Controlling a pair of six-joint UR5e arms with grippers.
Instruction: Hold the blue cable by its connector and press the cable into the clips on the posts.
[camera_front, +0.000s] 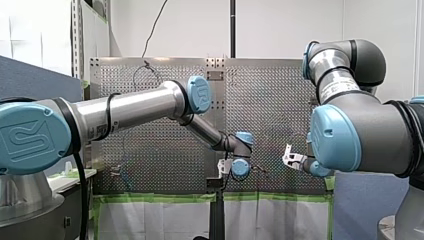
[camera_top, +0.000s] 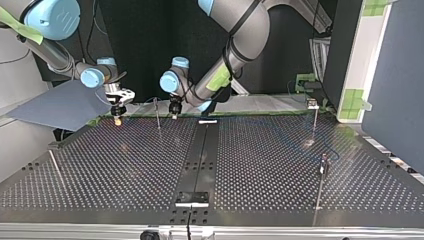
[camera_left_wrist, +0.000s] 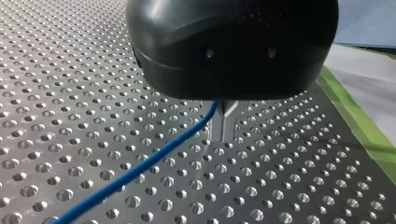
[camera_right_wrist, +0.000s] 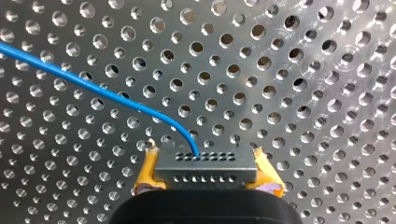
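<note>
In the right wrist view, my right gripper (camera_right_wrist: 205, 184) has its yellow pads (camera_right_wrist: 145, 177) shut on a grey connector (camera_right_wrist: 205, 167). The blue cable (camera_right_wrist: 93, 88) leaves the connector and runs away over the perforated plate. In the left wrist view, my left gripper (camera_left_wrist: 223, 126) has its metal fingers shut, and the blue cable (camera_left_wrist: 140, 168) runs up into them. In the top view my right gripper (camera_top: 118, 119) hangs at the far left edge of the table. My left gripper (camera_top: 174, 114) is close beside a thin post (camera_top: 158, 116).
More thin posts stand on the table (camera_top: 125, 165): one at the top view's far right (camera_top: 314, 120), one nearer on the right (camera_top: 322, 172), one leaning at the left (camera_top: 56, 167). A black rail (camera_top: 200, 160) runs down the middle. Green tape edges the far side.
</note>
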